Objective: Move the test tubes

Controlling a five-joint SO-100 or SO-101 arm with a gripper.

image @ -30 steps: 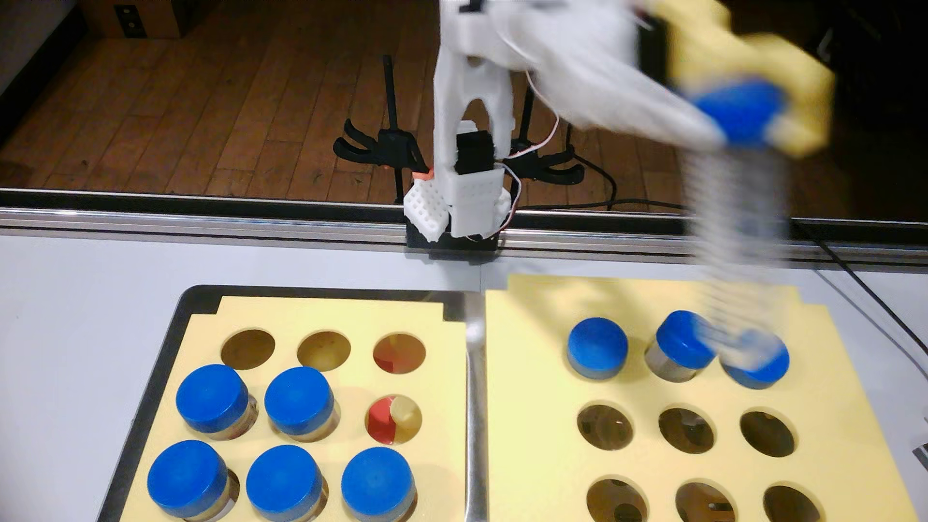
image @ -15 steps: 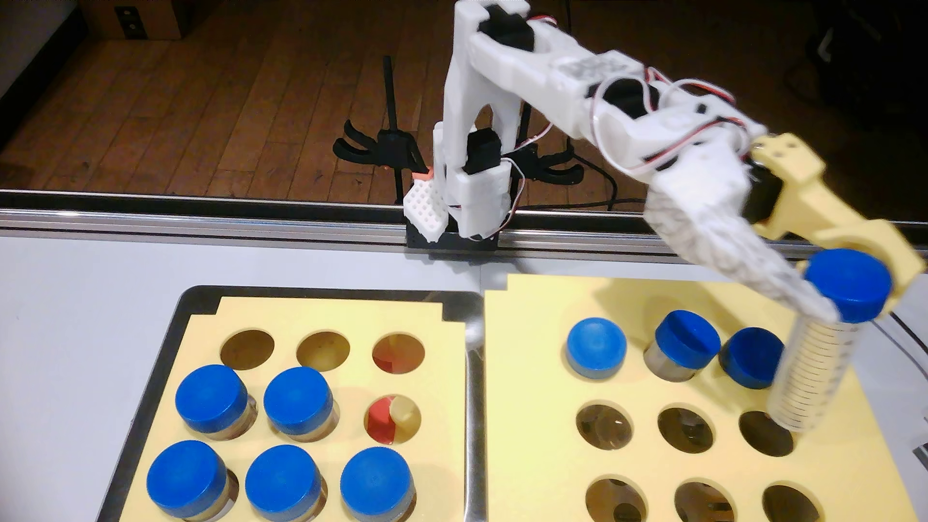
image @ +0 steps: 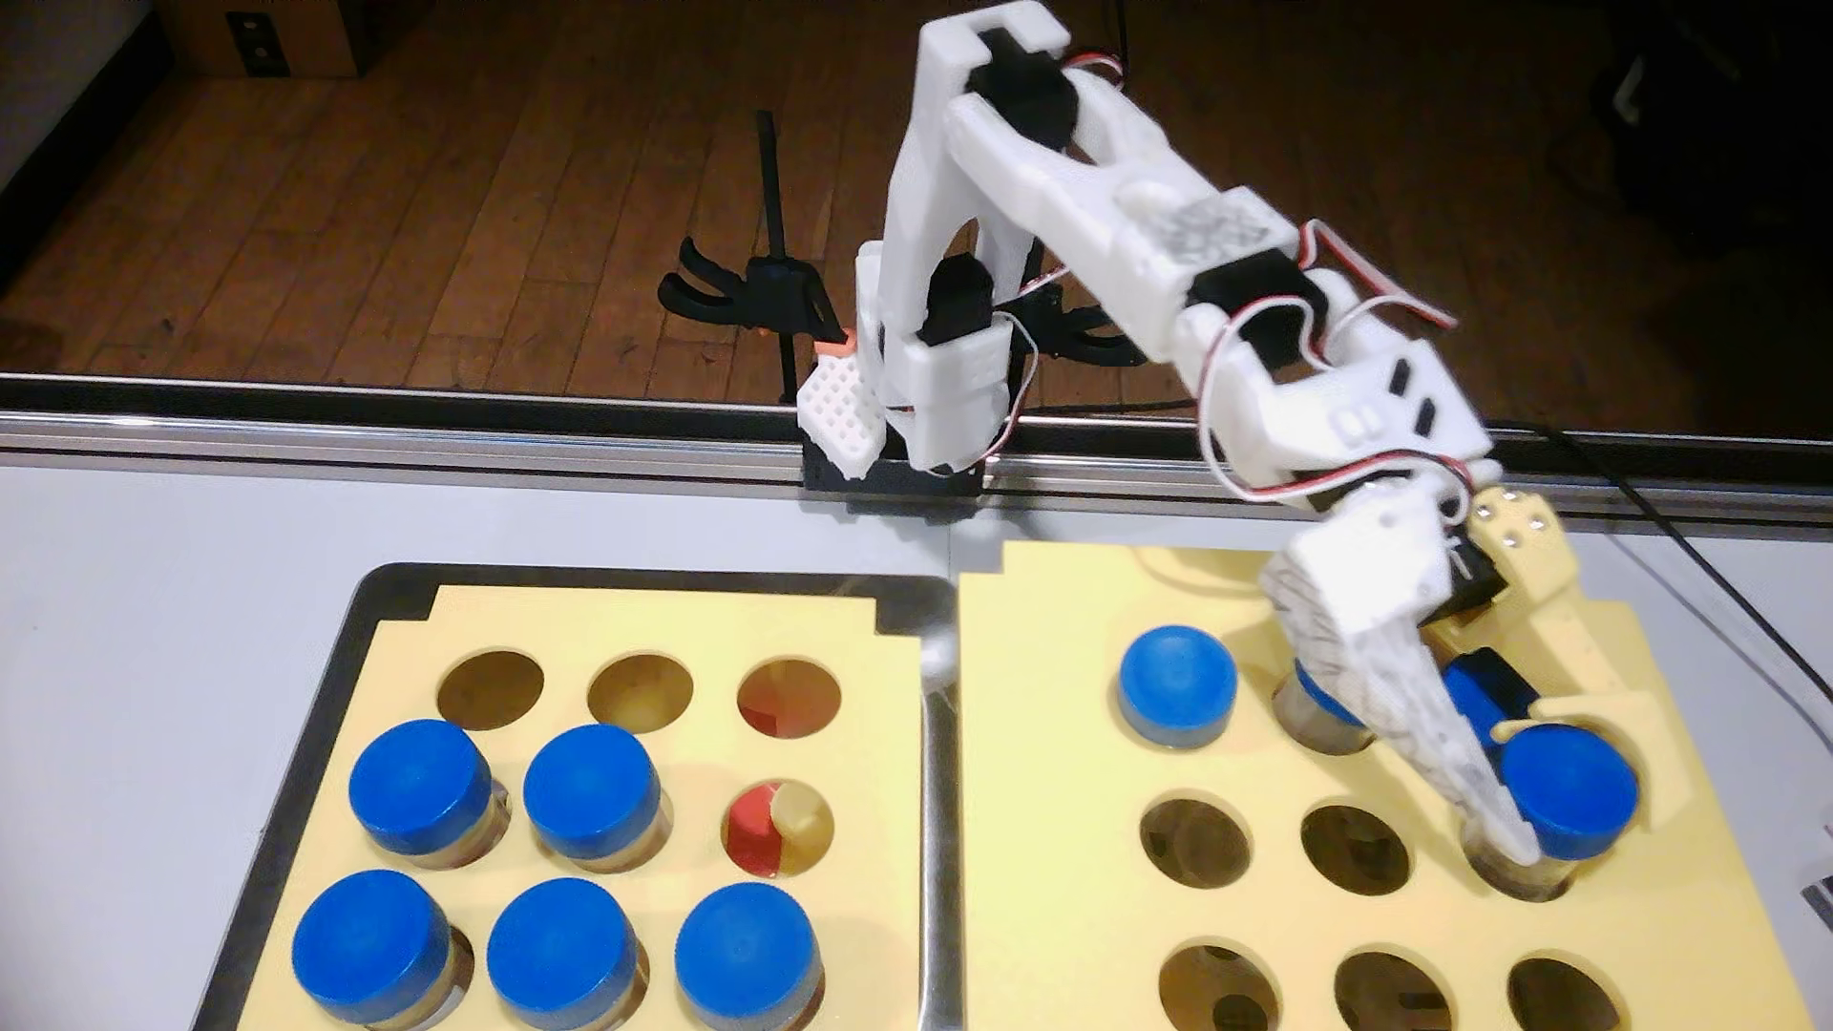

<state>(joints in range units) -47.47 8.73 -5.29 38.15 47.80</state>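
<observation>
Fixed view, left to right. Left yellow foam rack [image: 655,620] sits in a metal tray [image: 937,793]. Five test tubes stand in it: two in the middle row [image: 422,783] [image: 592,793], three in the front row [image: 372,947] [image: 562,952] [image: 746,952]. Back row of holes is empty, as is the right middle hole [image: 779,828] (something red and cream shows down inside it).

Right yellow foam rack [image: 1071,773] lies directly on the grey table [image: 149,615], touching the tray's edge. Back row: one tube at left [image: 1177,689], a second [image: 1314,699] largely hidden behind the white finger, a third [image: 1478,694] partly covered by the gripper.

Gripper [image: 1577,823] is down at the right middle hole, white finger [image: 1428,734] on the left of a blue cap and yellow finger [image: 1627,714] curving round its right. Jaws closed on this fourth tube [image: 1567,803], which sits low in the hole with only cap and a little clear wall above the foam. Other middle and front holes on this rack are empty.
</observation>
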